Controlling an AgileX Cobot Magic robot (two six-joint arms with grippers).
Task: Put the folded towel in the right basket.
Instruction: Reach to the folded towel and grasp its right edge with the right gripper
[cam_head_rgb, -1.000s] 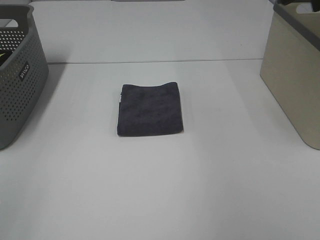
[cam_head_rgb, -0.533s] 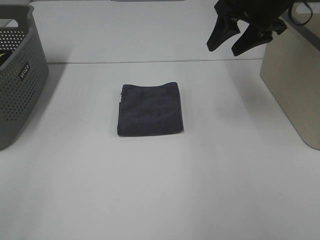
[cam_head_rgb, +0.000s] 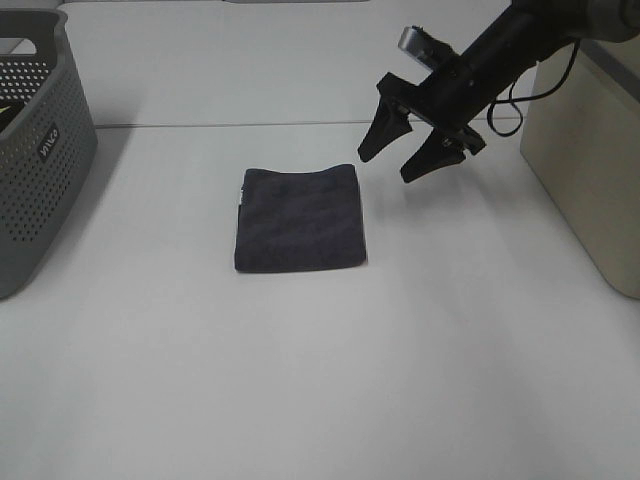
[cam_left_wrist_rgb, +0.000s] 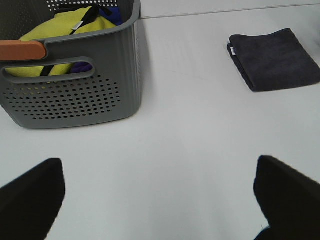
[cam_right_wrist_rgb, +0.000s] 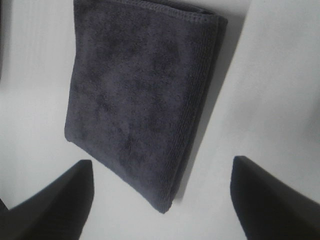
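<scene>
Exterior high: right gripper (cam_head_rgb: 386, 168) jaws spread wide, empty, hovering just off the 2 o'clock corner of the folded towel (cam_head_rgb: 300, 218). Towel lies flat mid-table, long axis 12–6. Right arm clearly nearer.

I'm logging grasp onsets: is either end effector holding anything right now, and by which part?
Nothing is held. The right end effector hangs open near the folded towel, not touching it; the left end effector is open and empty.

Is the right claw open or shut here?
Open: the right claw is spread wide and holds nothing; the towel lies flat, ungrasped.
</scene>
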